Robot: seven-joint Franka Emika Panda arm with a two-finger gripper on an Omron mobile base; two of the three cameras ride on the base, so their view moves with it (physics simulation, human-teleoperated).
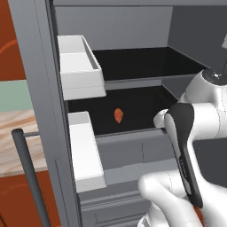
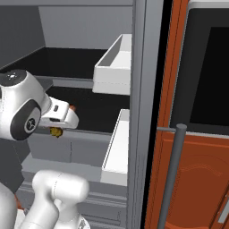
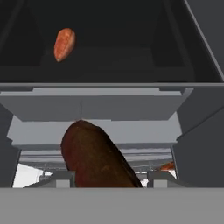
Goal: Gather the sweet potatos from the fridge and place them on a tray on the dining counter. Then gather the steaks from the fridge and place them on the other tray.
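Potato time: the gripper [image 3: 109, 181] has its two fingers closed partway around a dark red-brown sweet potato [image 3: 94, 153]. The potato sits right between the fingers. Its long way points up and ahead of the gripper, leaning a little to one side, so one end pokes out in front toward the fridge [image 1: 142, 133].

The gripper is low in front of the open fridge, just above the lip of the dark middle shelf. Ahead of it and lower down, well apart, a small orange-red lump [image 3: 64, 43] lies on that shelf. I cannot tell if the lump is another potato or a bit of meat.

The dining counter [image 1: 13, 142] shows past the open fridge door, off to the gripper's left and behind the door. I think the next move is to lift, in toward the lip of the shelf. The end that pokes out could bump the shelf lip if the gripper lifts before backing out.
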